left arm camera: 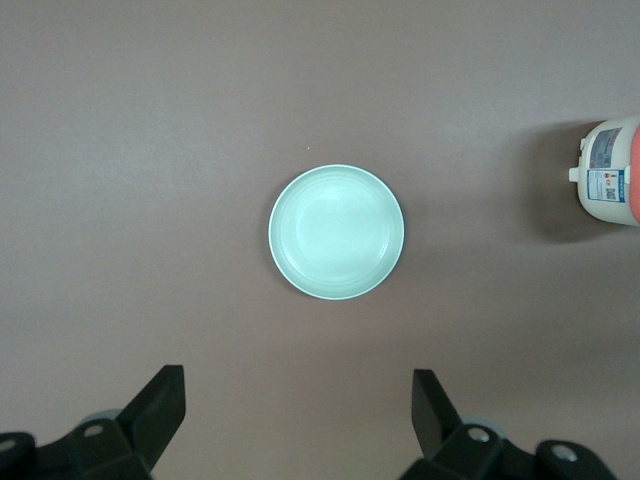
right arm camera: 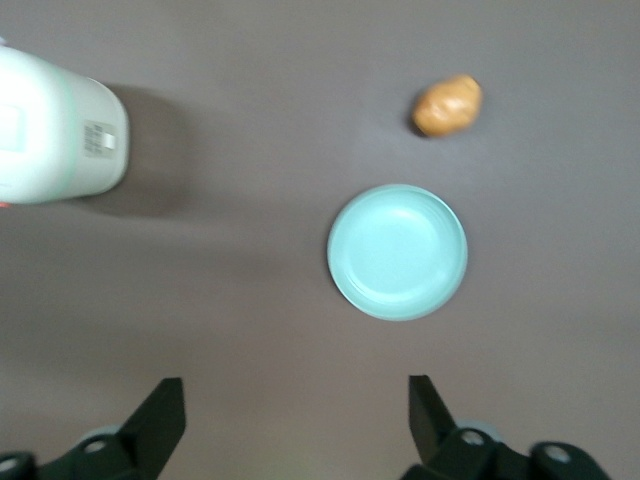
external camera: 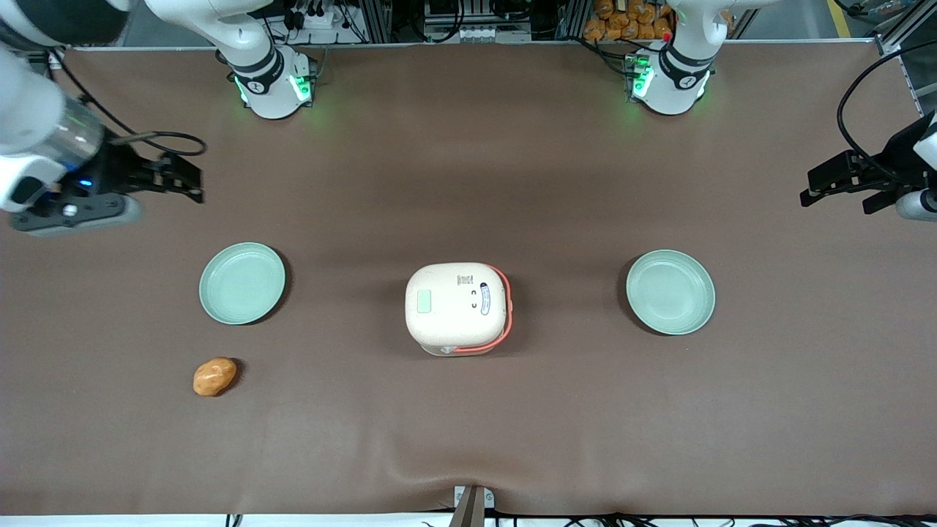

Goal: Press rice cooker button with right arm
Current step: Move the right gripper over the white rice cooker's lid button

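At the working end of the brown bench (external camera: 468, 439), my right arm (external camera: 33, 124) is cut off by the picture's edge, but its base, part of its upper arm, its wrist, with a small blue light, and my gripper (external camera: 192, 183) show in the front view. My gripper hangs above bare bench, well apart from everything, its two black fingers (right arm camera: 160, 415) spread wide with nothing between them; in the wrist view only the finger ends are visible. One rice cooker (external camera: 456, 309) sits at the middle of the bench with its lid shut, cream with an orange-red band along one side and the edge nearest the front camera. Its lid carries a pale green square and a small strip of markings, though I cannot make out which of these is the button. From my wrist, the cooker (right arm camera: 55, 125) is cropped and its label too blurred to read. Two pale green plates lie on the bench, one on each side of the cooker: one plate (external camera: 242, 283) toward my end, the other plate (external camera: 670, 292) toward the parked arm's end. A single brown, potato-like lump (external camera: 214, 376) lies near my plate, closer to the front camera; what exactly it is I cannot tell.
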### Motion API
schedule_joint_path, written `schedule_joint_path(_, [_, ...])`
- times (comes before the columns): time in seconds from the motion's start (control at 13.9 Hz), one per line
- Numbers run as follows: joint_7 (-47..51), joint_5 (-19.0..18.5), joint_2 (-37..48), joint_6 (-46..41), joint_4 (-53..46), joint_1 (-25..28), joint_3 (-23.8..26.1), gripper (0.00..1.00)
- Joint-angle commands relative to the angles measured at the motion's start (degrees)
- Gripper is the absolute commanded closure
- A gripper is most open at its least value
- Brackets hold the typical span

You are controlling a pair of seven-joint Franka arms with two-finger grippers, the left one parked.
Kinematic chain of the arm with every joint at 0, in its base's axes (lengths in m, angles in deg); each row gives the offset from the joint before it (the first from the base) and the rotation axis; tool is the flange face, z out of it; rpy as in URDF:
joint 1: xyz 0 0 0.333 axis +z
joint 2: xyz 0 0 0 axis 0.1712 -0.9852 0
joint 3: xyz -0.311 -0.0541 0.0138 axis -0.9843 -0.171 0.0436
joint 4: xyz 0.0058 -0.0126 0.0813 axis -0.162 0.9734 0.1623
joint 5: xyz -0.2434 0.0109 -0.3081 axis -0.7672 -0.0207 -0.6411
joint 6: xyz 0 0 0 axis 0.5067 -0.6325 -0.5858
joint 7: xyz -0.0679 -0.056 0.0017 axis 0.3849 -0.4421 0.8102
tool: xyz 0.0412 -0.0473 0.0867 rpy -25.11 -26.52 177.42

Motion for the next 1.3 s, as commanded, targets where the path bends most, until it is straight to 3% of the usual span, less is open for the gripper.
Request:
schedule_joint_path(0.0, [1.4,3.0,-2.6,4.6,0.1,4.1,-0.4,0.52])
schedule_joint_path(0.14, [3.6,8.1,-5.2,8.1,0.0,6.4,-0.4,0.82])
schedule_joint_path(0.22, [3.7,9.3,-6.9,10.1,-0.2,8.5,-0.4,0.92])
schedule_joint_path(0.36, [3.8,9.6,-10.2,14.8,-0.5,12.1,-0.4,1.00])
schedule_joint_path(0.79, [10.9,9.6,-19.1,30.1,-1.5,19.5,-0.4,1.00])
schedule_joint_path(1.08, [10.9,9.8,-23.6,34.1,-1.5,20.9,-0.4,1.00])
schedule_joint_path(1.23, [10.9,12.4,-25.0,37.3,-1.4,22.1,-0.5,1.00])
